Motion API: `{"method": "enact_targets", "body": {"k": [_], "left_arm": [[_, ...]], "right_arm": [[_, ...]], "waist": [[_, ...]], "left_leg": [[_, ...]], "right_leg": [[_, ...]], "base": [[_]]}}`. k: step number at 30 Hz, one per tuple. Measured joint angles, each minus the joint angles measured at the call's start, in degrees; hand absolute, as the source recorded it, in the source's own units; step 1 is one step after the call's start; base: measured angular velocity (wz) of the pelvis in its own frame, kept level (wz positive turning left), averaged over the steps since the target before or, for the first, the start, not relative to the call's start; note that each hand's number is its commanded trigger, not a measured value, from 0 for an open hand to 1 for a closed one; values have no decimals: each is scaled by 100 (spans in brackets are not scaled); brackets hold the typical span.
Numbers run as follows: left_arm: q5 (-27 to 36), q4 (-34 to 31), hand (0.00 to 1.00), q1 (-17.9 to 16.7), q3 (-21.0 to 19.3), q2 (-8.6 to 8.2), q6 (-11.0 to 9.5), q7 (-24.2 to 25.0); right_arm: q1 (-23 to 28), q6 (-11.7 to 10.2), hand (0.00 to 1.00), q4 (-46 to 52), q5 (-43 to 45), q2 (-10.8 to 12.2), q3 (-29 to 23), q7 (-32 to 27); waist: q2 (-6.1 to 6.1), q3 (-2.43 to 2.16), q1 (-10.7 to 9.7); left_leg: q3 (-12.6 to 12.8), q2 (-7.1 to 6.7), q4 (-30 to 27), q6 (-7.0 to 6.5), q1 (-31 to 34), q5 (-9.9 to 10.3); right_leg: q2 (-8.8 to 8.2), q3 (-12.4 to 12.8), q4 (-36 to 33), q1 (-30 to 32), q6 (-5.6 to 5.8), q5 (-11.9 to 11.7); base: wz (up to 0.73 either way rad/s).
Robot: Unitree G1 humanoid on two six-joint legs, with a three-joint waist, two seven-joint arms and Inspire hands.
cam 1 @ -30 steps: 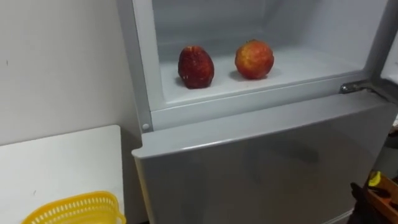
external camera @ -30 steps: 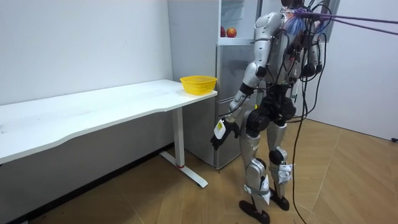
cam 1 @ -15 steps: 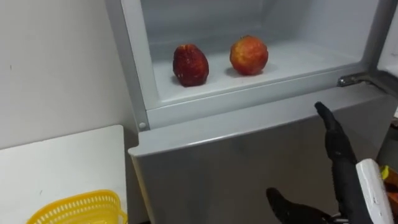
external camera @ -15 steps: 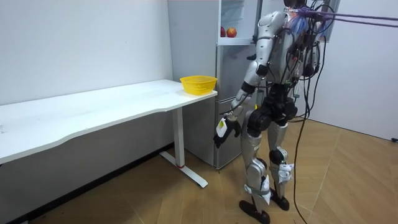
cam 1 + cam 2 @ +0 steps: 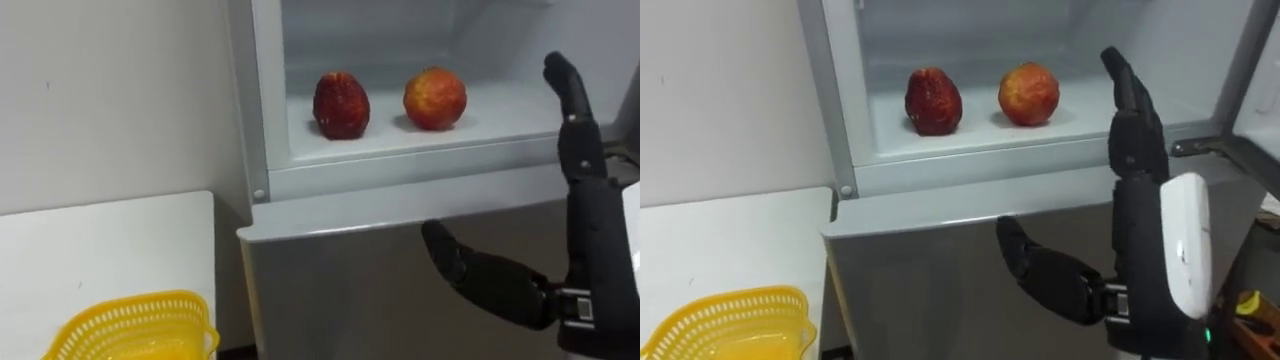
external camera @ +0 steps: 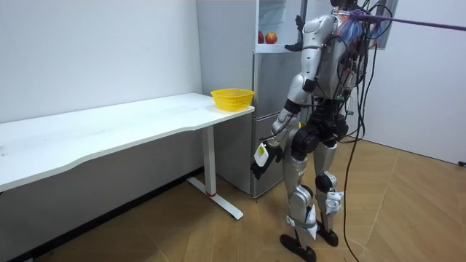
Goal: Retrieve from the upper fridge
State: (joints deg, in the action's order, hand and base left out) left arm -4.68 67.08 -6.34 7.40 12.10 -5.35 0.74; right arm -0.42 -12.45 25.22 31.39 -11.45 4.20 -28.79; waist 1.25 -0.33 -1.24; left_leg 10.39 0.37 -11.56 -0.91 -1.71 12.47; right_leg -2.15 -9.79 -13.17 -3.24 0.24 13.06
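**Clear the lip, then close on the fruit**

The right hand (image 5: pixel 1137 220) is held up before the open upper fridge (image 5: pixel 268 100). On its shelf (image 5: pixel 400 140) a dark red fruit (image 5: pixel 341 104) and an orange-red fruit (image 5: pixel 435 97) sit side by side, untouched. The reach should pass above the front lip and wrap the nearer orange-red fruit before closing. The fingers (image 5: pixel 1125 90) are straight, the thumb spread wide, holding and touching nothing. The left hand (image 6: pixel 263 154) hangs by the thigh.

A plain room with a kitchen corner: fridge (image 5: pixel 380 270) just ahead of my right hand (image 5: pixel 595 250), white table (image 5: pixel 100 250) to its left, wood floor (image 6: pixel 182 233).
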Motion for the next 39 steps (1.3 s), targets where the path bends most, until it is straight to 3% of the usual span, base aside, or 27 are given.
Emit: {"method": "enact_targets", "body": {"k": [4,6,14,17,21,29,34,39], "left_arm": [[2,-23,0,-66,-172,18,2,5],[3,-27,0,-77,-181,24,10,-6],[-1,-46,0,-99,-304,21,45,33],[-122,-45,0,-115,-470,15,96,124],[-225,-62,0,-143,-567,14,139,129],[-436,-61,0,-132,-631,10,378,188],[-1094,-59,0,-144,-712,18,548,334],[-1410,-64,0,-119,-711,34,699,390]], "right_arm": [[-82,-1,0,-3,-177,-35,-104,-66],[-82,1,0,-8,-287,-76,-103,-73],[-475,6,0,-87,-783,-231,-131,-46],[-841,13,0,-223,-735,-270,-138,36],[-1157,27,0,-365,-938,-573,-161,118],[-1656,261,0,-516,-1194,-681,-340,114],[-2080,381,0,-817,-1241,-686,-340,281],[-2118,516,0,-913,-1308,-689,-334,461]], "waist": [[95,-4,56],[129,20,94],[183,43,284],[190,48,333],[217,48,354],[258,60,473],[315,55,519],[374,49,619]], "left_leg": [[-137,-7,-17,15,-31,-13],[-185,-14,-17,19,-59,-16],[-297,-20,-18,28,-103,-23],[-327,-20,-17,31,-80,-25],[-440,-32,-21,34,-94,-26],[-568,-67,-12,37,-76,-65],[-592,-75,-21,33,-58,-72],[-601,-80,-43,30,-44,-78]], "right_leg": [[-9,-222,70,-102,-4,-2],[-15,-326,114,-170,-5,-3],[-11,-448,176,-290,-21,-14],[-8,-473,179,-294,-29,-19],[-16,-601,212,-361,-29,-21],[-33,-735,255,-383,-28,-21],[-39,-752,256,-380,-28,-21],[-44,-755,256,-390,-28,-21]], "base": [[18],[10],[5],[4],[14],[8],[1],[0]]}}
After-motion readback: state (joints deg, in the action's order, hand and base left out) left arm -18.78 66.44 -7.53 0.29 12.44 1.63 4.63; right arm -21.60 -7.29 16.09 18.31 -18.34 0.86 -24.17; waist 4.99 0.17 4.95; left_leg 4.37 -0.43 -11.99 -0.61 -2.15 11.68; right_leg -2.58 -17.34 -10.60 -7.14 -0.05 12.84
